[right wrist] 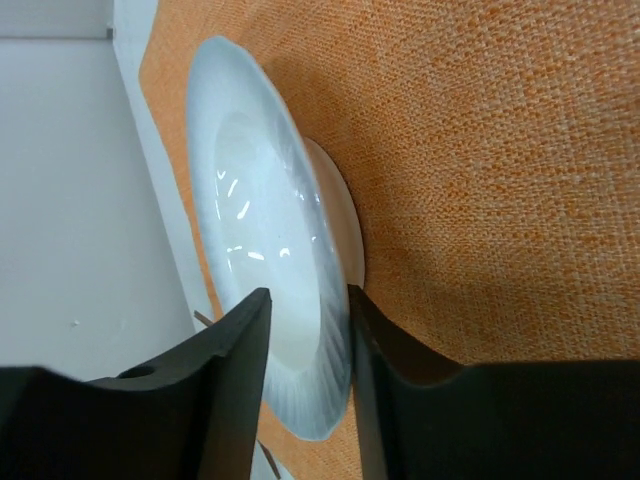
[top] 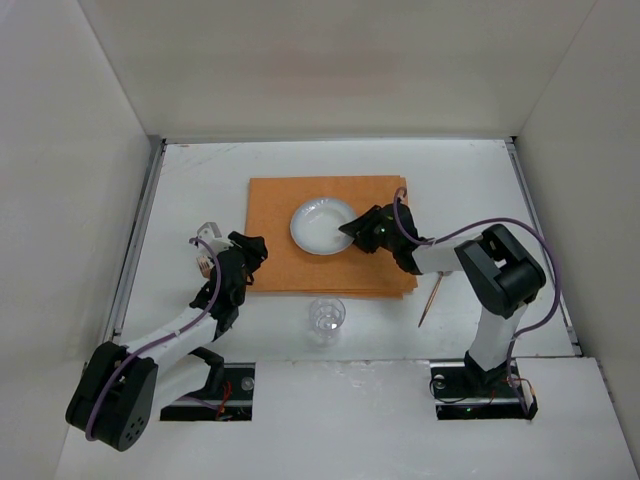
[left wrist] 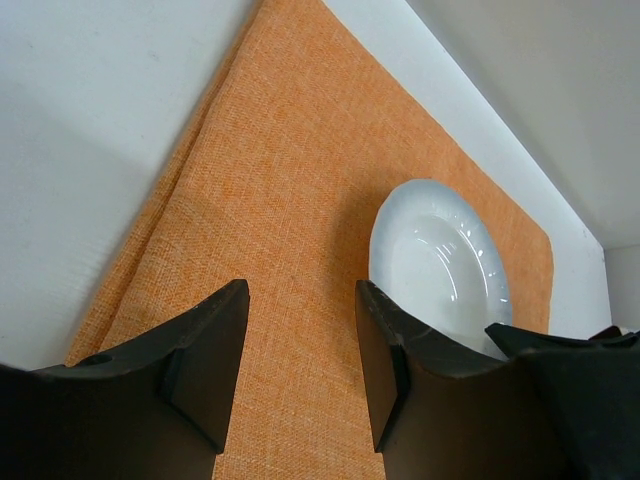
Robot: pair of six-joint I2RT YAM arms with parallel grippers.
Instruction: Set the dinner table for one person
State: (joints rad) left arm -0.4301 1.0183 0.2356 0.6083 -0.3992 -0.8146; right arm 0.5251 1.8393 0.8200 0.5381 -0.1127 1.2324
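Observation:
A white plate [top: 322,225] lies on the orange placemat [top: 280,262] in the middle of the white dinner table [top: 200,180]. My right gripper [top: 354,231] is at the plate's right rim. In the right wrist view its jaws are open and straddle the rim of the plate [right wrist: 255,220], one over the inside and one under the edge, my right gripper [right wrist: 310,312] not clamped. My left gripper [top: 254,256] is open and empty over the left part of the placemat [left wrist: 280,180], left of the plate [left wrist: 440,265].
A clear glass [top: 326,318] stands on the table just in front of the placemat. A thin wooden stick [top: 430,302] lies right of the placemat by the right arm. White walls enclose the table on three sides.

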